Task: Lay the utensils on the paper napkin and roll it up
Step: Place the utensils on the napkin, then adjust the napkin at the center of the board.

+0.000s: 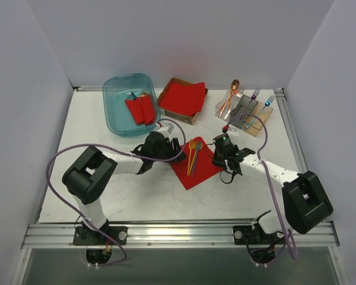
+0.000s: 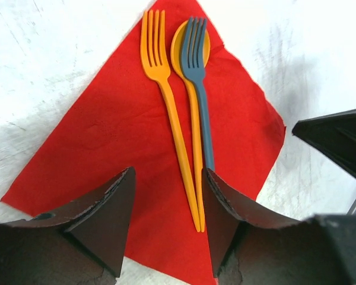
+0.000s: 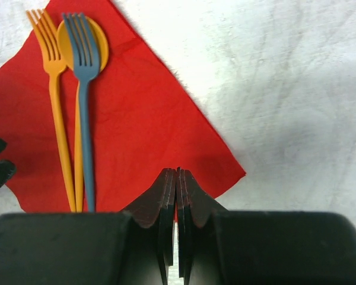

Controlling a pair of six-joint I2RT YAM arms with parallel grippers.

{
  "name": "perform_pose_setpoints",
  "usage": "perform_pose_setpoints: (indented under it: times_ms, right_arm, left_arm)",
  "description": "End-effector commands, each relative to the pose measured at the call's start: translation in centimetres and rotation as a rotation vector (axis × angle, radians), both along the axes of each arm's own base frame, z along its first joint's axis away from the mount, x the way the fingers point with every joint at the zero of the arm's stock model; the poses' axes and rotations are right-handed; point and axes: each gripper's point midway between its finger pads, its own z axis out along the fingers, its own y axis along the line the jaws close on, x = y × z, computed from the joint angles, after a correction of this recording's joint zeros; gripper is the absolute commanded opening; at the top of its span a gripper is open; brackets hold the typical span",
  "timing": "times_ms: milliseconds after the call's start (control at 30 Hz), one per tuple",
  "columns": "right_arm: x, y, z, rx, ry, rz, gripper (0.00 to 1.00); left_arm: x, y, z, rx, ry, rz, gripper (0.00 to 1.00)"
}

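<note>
The red paper napkin is laid flat, corner-on, at the middle of the table. On it an orange fork, an orange spoon and a blue fork are laid side by side, the blue tines over the spoon's bowl. The left gripper is held with jaws apart over the napkin's left part. The right gripper is seen pressed together above the napkin's edge.
</note>
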Motion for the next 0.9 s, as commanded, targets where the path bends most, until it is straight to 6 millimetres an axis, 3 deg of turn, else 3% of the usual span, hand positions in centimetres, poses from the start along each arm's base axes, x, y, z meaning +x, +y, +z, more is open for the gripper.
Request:
perform_pose_setpoints:
  times_ms: [0,233,433,633,867]
  right_arm:
    - [0.6,-1.3,0.6,-0.01,-0.03,-0.048,0.0]
    - [1.2,-1.4,-1.7,-0.028,0.002,-0.048,0.0]
    - [0.5,-1.2,-4.1,-0.031,0.059,-0.041,0.0]
    - [-1.8,-1.6,-5.1,-0.038,0.093,-0.03,0.0]
    - [-6.1,-0.1,-5.8,-0.028,0.124,-0.007,0.0]
  left_arm:
    - [0.8,-1.9,1.2,-0.066,-0.015,-0.037,0.57]
    - [1.1,-1.1,0.2,-0.031,0.013,-0.008,0.56]
    - [1.6,-0.3,-0.8,0.0,0.048,0.015,0.56]
    - [2.0,0.5,-1.0,0.025,0.052,0.039,0.56]
    - [2.6,1.7,-0.2,0.056,0.023,0.06,0.56]
